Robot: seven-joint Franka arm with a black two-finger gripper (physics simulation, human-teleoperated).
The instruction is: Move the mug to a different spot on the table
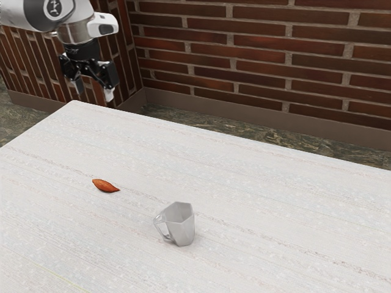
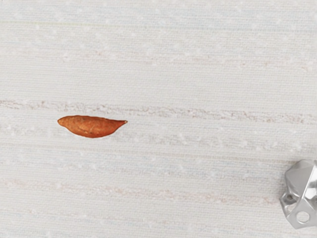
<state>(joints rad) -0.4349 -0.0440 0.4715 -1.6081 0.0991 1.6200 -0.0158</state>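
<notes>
**Mug [image 1: 176, 223] stands free on the table [image 1: 275, 183], gripper [image 1: 93, 90] raised and spread**

A red brick wall [image 1: 263, 55] runs across the background, well beyond the mug, with a strip of dark floor [image 1: 275, 131] at its foot. The table is pale, streaked with faint grain lines, and it carries the mug on its near part in the exterior view.

The arm [image 1: 55, 15] enters at the exterior view's upper left, well apart from the mug, high above it and over the table's far corner. Its last grey-and-white link points straight down, and the black hand hangs beneath it with the fingers aimed at the tabletop. The two fingers stand spread apart with nothing between them, and they touch neither the mug nor the table.

The mug is grey and faceted. It sits on its base with the mouth up and its handle turned toward the exterior view's left. In the wrist view the mug [image 2: 301, 193] shows from above, shiny and angular.

An orange-brown sweet potato [image 1: 105, 185] lies flat on the table near the mug. It is on the mug's handle side and a little farther back, and it does not touch the mug. In the wrist view the sweet potato [image 2: 91, 126] and the mug lie well apart, with bare tabletop [image 2: 173, 59] between them.
</notes>
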